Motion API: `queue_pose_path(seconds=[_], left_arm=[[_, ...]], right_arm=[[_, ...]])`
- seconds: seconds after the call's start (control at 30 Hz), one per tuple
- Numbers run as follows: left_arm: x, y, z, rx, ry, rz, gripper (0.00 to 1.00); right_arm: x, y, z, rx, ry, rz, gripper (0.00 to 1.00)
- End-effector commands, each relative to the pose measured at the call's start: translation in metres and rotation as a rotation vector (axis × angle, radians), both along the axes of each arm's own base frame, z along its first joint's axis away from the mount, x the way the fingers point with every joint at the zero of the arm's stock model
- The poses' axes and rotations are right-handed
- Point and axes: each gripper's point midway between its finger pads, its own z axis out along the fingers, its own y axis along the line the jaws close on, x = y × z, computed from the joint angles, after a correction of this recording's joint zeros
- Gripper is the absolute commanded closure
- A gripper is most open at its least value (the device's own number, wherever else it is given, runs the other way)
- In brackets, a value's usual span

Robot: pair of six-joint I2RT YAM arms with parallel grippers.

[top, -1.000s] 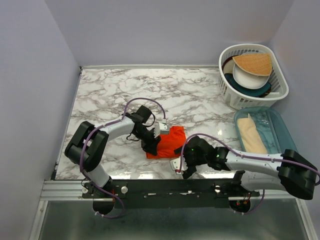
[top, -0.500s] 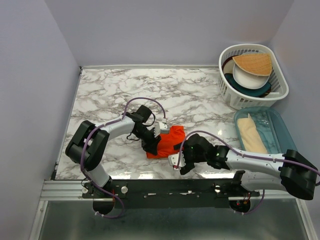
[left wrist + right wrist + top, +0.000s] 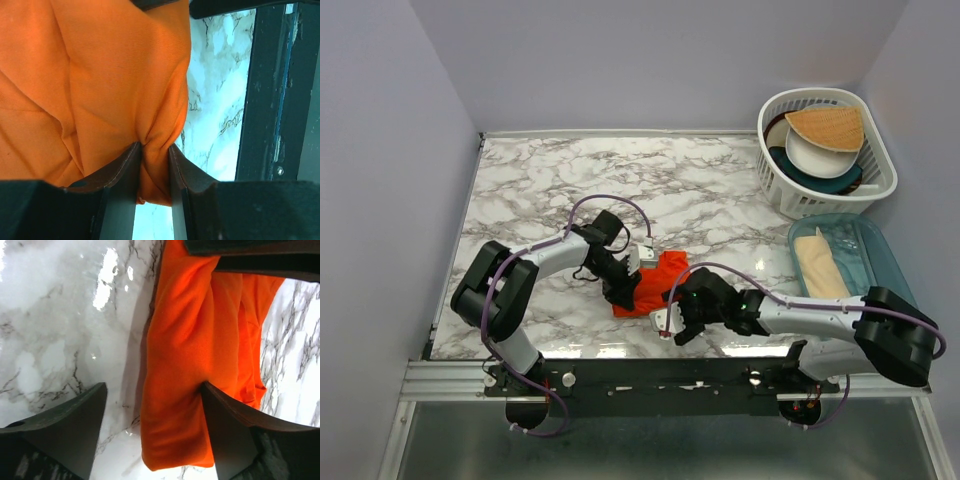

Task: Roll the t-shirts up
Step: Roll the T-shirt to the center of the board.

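Left gripper (image 3: 155,167) is pinched on a gathered fold of the bright orange-red short-sleeved t-shirt of soft thin fabric (image 3: 670,272); cloth bunches between my two pads and fans out ahead of them. Right gripper (image 3: 155,432) stands spread wide, straddling the near long edge of the bundle; one finger is over bare white-and-grey marbled tabletop (image 3: 550,170), the other against the cloth; nothing gripped on that side. The t-shirt lies as a compact lump directly between my two hands, partly folded over itself. Judgement: rolling is under way, not finished; the bundle looks loose and lumpy rather than a tight cylinder. Next move likely calls for the right fingers to take hold of the free edge, then both hands to turn it over together, keeping even tension so the thin cloth does not slip or unwind. Hard to make out: sleeves and collar; how many turns are made; the shirt's side under my left hand, which covers it from above; the dark bar across the top of the right wrist view.
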Motion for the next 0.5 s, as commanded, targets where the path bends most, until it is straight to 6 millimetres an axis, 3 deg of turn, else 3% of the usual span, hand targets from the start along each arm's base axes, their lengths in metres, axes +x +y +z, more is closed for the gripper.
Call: queue_pose_path(seconds=[0.0,0.07,0.1,0.17,0.2,0.27,0.3,0.37,0.43,0.47], left_arm=[[-0.002,0.002,-0.002,-0.006,0.005,-0.036,0.61],[-0.004,0.003,-0.002,-0.005,0.010,-0.046,0.61],[-0.005,0.004,-0.002,-0.005,0.008,-0.053,0.61],[-0.006,0.005,-0.002,-0.002,0.014,-0.058,0.61],[-0.006,0.005,-0.002,-0.004,0.009,-0.065,0.61],[-0.007,0.006,0.001,-0.003,0.014,-0.066,0.57],[-0.004,0.007,0.004,-0.001,0.003,-0.054,0.54],[0.006,0.010,0.009,0.030,-0.032,0.002,0.47],[0.022,0.013,0.028,0.008,-0.132,0.086,0.43],[0.027,0.016,0.035,-0.001,-0.189,0.111,0.37]], right_arm=[[0.004,-0.013,-0.026,-0.086,-0.027,0.000,0.26],[0.007,-0.013,-0.029,-0.097,-0.027,0.002,0.35],[0.008,-0.013,-0.030,-0.098,-0.032,0.008,0.49],[0.009,-0.014,-0.035,-0.119,-0.039,0.030,0.62],[0.009,-0.015,-0.036,-0.125,-0.046,0.037,0.74],[0.013,-0.017,-0.039,-0.139,-0.054,0.040,0.81],[0.014,-0.018,-0.041,-0.148,-0.045,0.045,0.92],[0.019,-0.015,-0.034,-0.129,-0.026,0.032,0.99],[0.015,-0.022,-0.032,-0.141,0.071,0.008,0.99],[0.015,-0.011,-0.018,-0.097,0.109,0.012,0.99]])
